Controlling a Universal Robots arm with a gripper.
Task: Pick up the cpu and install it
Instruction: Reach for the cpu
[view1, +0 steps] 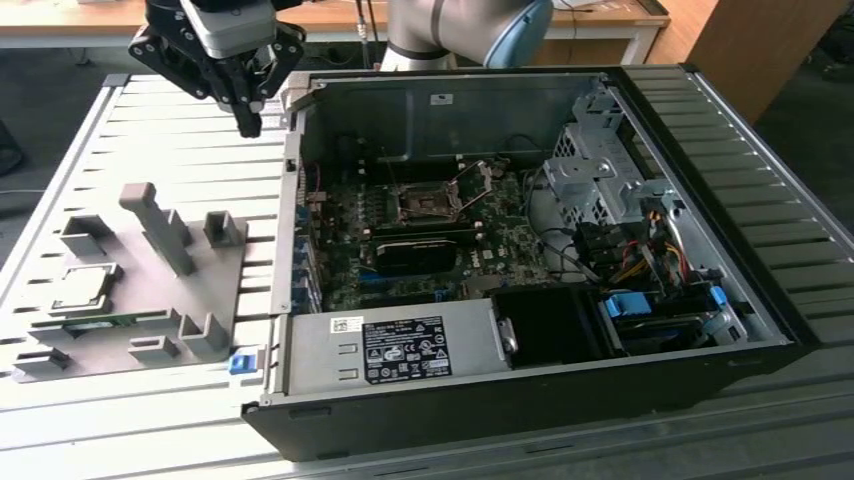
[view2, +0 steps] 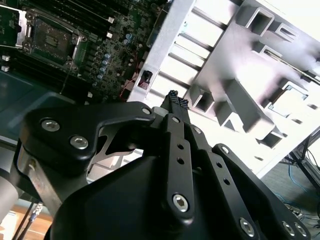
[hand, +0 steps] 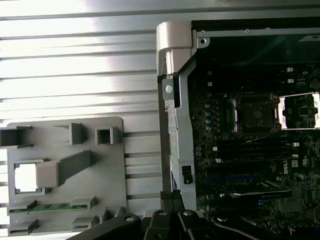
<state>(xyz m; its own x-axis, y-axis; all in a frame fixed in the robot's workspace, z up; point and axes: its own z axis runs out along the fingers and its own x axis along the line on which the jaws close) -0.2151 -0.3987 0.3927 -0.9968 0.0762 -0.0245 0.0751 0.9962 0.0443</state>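
The cpu (view1: 80, 288) is a flat silver square lying in a recess of the grey holder block (view1: 147, 330), at the exterior view's left. In the first wrist view the cpu (hand: 25, 178) glares white. My gripper (view1: 248, 125) hangs high over the slatted table beside the computer case's far left corner, well away from the cpu. Its fingers are pressed together with nothing between them; their joined tip (view2: 176, 100) shows in the second wrist view. The black socket (view1: 430, 205) on the motherboard inside the case has its metal frame (hand: 300, 110) flipped open.
The open computer case (view1: 747, 300) lies on its side and takes up the table's middle and right. Its metal side wall (hand: 172, 125) stands between holder block and motherboard. A green circuit-board strip (hand: 47, 206) sits in the holder near the cpu. Upright grey posts (view1: 160, 225) rise from the holder.
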